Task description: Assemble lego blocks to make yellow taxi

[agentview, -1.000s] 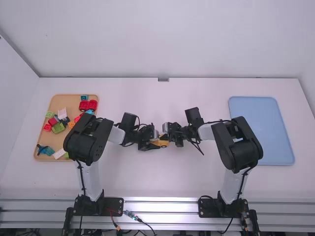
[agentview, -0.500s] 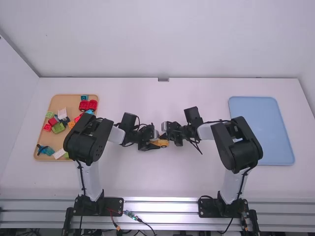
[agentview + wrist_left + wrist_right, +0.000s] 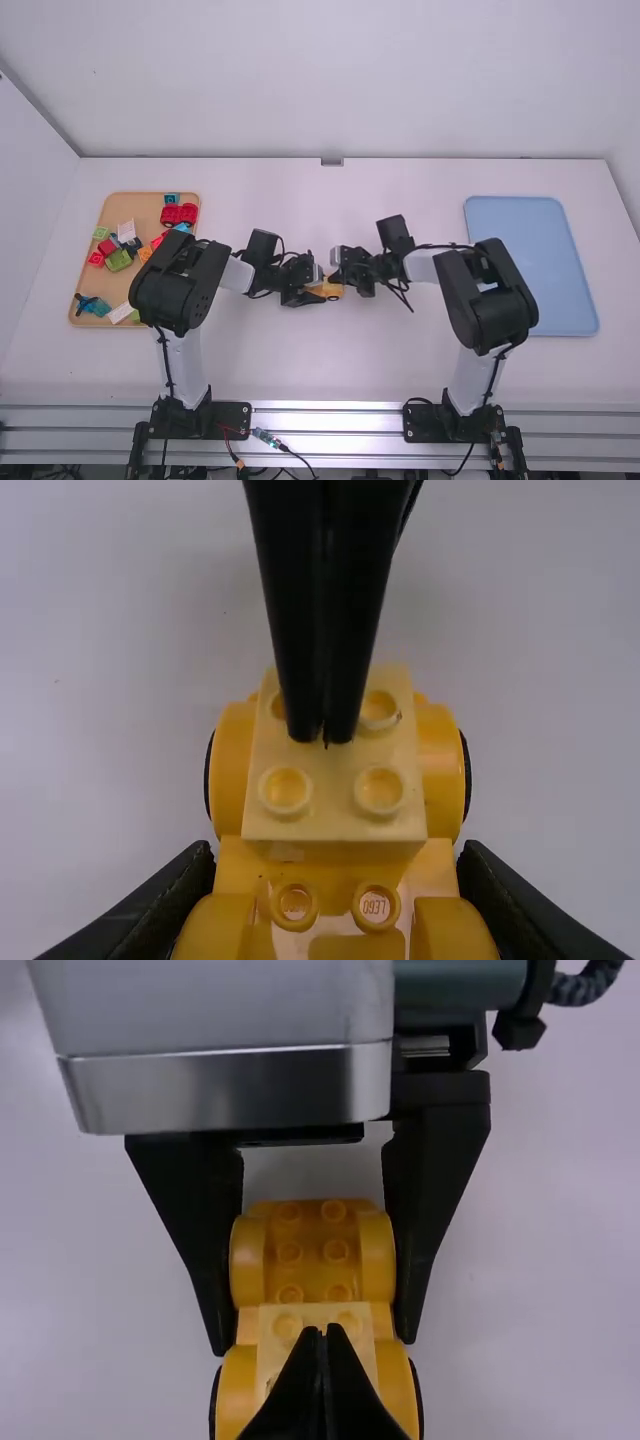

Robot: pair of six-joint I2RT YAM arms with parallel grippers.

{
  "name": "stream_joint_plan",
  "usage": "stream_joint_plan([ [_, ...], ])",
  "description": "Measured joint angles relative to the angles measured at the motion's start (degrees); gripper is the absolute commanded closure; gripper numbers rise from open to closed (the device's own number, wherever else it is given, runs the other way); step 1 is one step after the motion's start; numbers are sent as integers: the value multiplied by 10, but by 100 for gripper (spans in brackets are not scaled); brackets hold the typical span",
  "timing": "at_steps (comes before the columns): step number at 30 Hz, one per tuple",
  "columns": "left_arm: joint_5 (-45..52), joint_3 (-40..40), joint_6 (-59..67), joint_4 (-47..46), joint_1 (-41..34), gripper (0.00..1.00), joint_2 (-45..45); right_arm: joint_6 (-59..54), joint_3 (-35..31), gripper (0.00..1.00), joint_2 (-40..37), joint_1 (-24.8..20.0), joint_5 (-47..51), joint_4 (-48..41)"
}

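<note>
At mid-table in the high view, my left gripper [image 3: 310, 292] is shut on the yellow-orange car base [image 3: 333, 292]; my right gripper [image 3: 337, 277] meets it from the right. In the left wrist view the fingers of my left gripper [image 3: 337, 876] grip both sides of the car base [image 3: 240, 770], which has a pale yellow brick [image 3: 333, 818] on top. My right gripper [image 3: 323, 1328], fingers pressed together with nothing between them, has its tips at the top of the pale yellow brick [image 3: 321, 1316] in the right wrist view. Those tips hide some studs.
A tan tray [image 3: 88, 247] of mixed coloured blocks, including a red wheeled piece [image 3: 179, 215], lies at the left behind the left arm. On the right, beyond the right arm, is a light blue tray [image 3: 530, 255].
The right arm has shifted very slightly to the right, its gripper staying by the pale brick. My left gripper and the car base have stayed in place.
</note>
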Motion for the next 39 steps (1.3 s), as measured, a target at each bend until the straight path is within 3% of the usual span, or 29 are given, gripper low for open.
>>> stream_joint_plan([
  [17,1,0,1,0,0,58,0,-37,9,100,-7,13,24,-30],
  [30,2,0,2,-3,-7,62,0,-82,14,100,-9,-7,19,-87],
  [39,-1,3,2,-3,-4,62,0,-82,10,100,-2,-7,22,-60],
])
